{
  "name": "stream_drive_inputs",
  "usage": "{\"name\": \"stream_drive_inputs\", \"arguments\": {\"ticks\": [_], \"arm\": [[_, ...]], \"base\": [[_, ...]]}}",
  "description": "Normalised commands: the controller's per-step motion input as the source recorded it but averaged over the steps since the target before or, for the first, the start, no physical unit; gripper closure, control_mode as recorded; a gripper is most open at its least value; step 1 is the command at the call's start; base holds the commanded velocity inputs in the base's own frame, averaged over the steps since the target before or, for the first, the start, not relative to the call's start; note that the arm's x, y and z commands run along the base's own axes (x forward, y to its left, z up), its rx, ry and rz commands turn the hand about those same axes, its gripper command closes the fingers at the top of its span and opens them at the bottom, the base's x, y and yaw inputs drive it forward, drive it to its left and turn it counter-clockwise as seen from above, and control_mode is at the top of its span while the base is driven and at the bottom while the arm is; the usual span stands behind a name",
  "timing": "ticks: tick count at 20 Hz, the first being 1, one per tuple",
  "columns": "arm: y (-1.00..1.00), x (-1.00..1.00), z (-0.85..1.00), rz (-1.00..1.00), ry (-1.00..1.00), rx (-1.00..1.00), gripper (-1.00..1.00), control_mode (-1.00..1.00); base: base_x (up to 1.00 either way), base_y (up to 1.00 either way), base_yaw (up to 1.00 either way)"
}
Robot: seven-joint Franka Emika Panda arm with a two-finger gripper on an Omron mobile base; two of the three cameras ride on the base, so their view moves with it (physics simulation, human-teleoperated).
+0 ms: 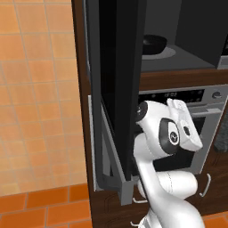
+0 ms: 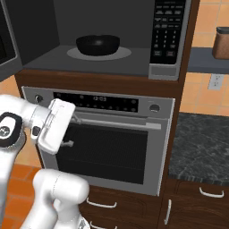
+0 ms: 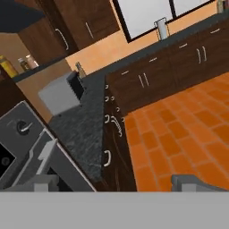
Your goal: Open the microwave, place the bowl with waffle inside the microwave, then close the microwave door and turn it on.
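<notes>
Black bowl (image 2: 98,44) inside microwave (image 2: 107,58), well above gripper (image 3: 112,181).

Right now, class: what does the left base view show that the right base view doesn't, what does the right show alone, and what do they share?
Left alone: the door swung open, edge-on. Right alone: the keypad, the granite counter and a wall socket. Shared: the bowl on the turntable inside the microwave, the oven below, and the arm.

Even, flat rendered light; sharp, no blur or glare; microwave (image 2: 89,40) cavity dim, soft shadows.
</notes>
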Motion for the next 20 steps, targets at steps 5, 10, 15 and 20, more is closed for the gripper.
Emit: {"name": "stream_drive_inputs", "arguments": {"ticks": [5,10,15,20], "arm": [[0.63,-0.04,-0.52,0.00,-0.25,-0.27,-1.00,-1.00],[0.80,-0.05,-0.51,0.00,-0.24,-0.38,-1.00,-1.00],[0.77,-0.11,-0.45,0.00,-0.25,-0.37,-1.00,-1.00],[0.88,-0.30,-0.02,0.00,-0.32,-0.29,-1.00,-1.00]], "base": [[0.00,0.00,0.00],[0.00,0.00,0.00],[0.00,0.00,0.00],[0.00,0.00,0.00]]}}
